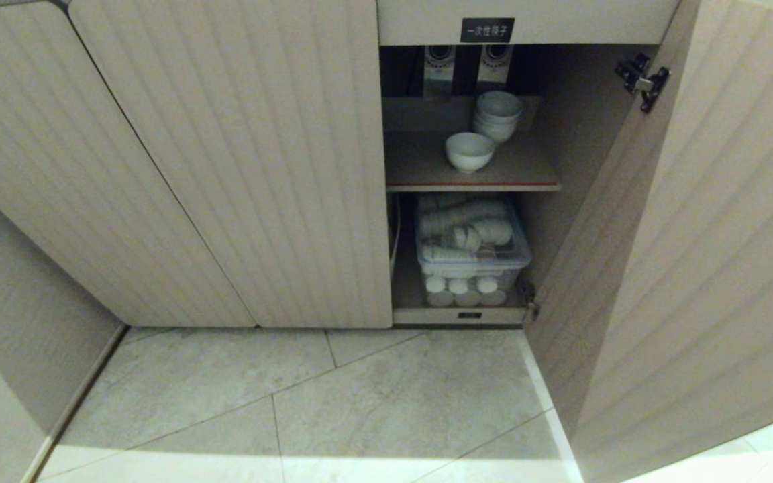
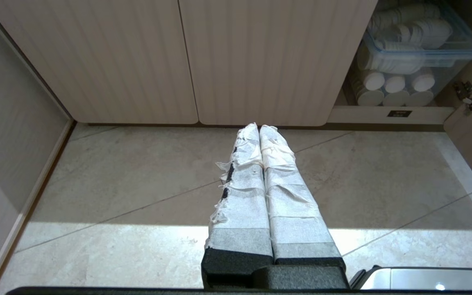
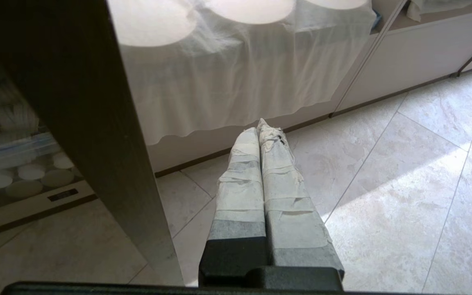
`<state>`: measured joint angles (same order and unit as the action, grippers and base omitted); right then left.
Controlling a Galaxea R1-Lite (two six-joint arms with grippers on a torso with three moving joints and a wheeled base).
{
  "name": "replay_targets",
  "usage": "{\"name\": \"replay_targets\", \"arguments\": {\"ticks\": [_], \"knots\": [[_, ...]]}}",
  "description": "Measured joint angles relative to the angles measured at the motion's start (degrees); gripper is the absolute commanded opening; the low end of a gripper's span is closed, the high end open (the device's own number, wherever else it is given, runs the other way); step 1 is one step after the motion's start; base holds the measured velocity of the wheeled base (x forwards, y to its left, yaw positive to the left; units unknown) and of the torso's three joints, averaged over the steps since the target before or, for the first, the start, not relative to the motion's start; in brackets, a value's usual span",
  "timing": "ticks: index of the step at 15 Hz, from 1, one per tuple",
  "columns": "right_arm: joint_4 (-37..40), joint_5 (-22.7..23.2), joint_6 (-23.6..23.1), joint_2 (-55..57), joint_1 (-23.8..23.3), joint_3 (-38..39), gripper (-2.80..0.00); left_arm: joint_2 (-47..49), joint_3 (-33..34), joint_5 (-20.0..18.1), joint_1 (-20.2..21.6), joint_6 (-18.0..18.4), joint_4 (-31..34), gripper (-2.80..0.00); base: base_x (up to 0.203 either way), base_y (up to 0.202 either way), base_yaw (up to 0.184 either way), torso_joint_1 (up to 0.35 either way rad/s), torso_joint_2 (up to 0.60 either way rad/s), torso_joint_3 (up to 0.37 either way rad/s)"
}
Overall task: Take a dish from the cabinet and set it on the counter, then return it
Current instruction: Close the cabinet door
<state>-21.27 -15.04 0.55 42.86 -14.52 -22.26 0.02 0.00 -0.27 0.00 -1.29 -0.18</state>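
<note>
The right tool [image 3: 260,127] is seen with its tape-wrapped fingers pressed together and nothing between them, held low over the tiled floor [image 3: 383,196] just beside the edge of the open cabinet door [image 3: 76,123]. The left tool [image 2: 259,128] is likewise pressed together and empty, pointed at the closed ribbed doors [image 2: 187,61] above the floor. Neither tool is seen in the head view. Inside the open cabinet [image 1: 594,134], the dish [image 1: 470,151] is found upright near the front of the upper shelf [image 1: 427,171], with a stack of white bowls [image 1: 497,115] just behind it. A clear bin of white ware [image 1: 472,248] is seen on the lower shelf.
</note>
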Motion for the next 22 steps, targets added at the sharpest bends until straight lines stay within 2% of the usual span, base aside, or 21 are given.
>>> {"name": "replay_targets", "arguments": {"ticks": [14,18,22], "knots": [[-0.8,0.3,0.2,1.7,0.1,0.4,-2.8,0.0,0.0,0.0,0.0,0.0,0.0,-2.8,0.0,0.0,0.0,0.0,0.0,0.0],[-2.4,2.4,-0.3,2.4,0.2,0.4,-2.8,0.0,0.0,0.0,0.0,0.0,0.0,-2.8,0.0,0.0,0.0,0.0,0.0,0.0],[-3.9,2.7,-0.8,3.3,1.7,0.2,-2.8,0.0,0.0,0.0,0.0,0.0,0.0,-2.8,0.0,0.0,0.0,0.0,0.0,0.0]]}}
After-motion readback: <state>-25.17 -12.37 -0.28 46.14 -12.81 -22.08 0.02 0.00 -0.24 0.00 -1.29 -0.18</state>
